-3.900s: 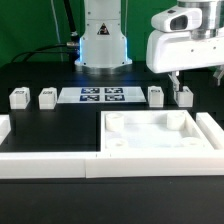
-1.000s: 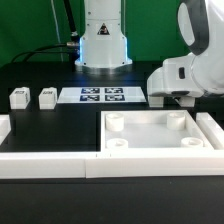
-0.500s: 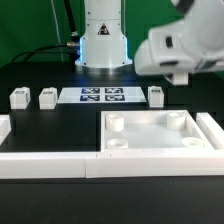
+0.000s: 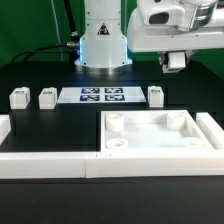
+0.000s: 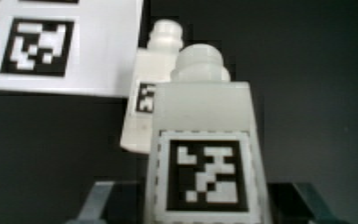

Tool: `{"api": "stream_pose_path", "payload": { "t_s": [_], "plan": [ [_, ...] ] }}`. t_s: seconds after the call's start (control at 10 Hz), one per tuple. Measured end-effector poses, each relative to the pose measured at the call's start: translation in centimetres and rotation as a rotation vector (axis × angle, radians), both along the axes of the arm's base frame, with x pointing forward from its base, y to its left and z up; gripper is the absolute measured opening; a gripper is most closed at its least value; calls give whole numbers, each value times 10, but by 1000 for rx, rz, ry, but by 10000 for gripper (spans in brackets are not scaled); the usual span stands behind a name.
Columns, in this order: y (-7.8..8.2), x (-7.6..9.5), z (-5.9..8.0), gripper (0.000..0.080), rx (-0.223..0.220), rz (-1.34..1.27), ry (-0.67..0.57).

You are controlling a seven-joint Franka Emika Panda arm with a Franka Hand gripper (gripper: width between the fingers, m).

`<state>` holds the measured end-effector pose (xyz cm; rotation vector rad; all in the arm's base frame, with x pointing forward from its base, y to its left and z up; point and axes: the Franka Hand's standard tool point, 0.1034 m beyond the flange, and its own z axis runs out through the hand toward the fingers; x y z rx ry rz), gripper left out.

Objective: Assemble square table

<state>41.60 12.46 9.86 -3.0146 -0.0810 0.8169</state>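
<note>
We find the gripper high over the black table, toward the exterior view's right. Its fingers are drawn in narrow on one leg. In the wrist view that held leg fills the middle, with its tag facing the camera and its rounded stud end pointing away from the wrist. A dark finger presses each flat side low on the body.

The other three legs lie on the table. Two are at the exterior view's left. The third leg is just beside the marker board, and we think it is the one seen past the held leg in the wrist view.

The panel lies flat near the front, rim up, with round sockets at its corners and all of them bare.

We judge the leg to be light, stiff and hard, so a firm pinch will not hurt it. Its smooth plastic faces may let it twist or slide. The two flat sides are the place to hold, well back from the stud so that end stays free for a socket. The panel looks rigid and far too wide to span, so we would take it only by its rim.
</note>
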Motion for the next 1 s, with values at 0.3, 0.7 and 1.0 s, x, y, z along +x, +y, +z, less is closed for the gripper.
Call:
{"api": "stream_pose_path", "payload": {
  "t_s": [0.3,0.7,1.0],
  "plan": [
    [-10,66,38,291,47,4,-190],
    [-8,100,41,291,78,-17,-565],
    [0,108,25,291,103,-1,-803]
  ]
}}
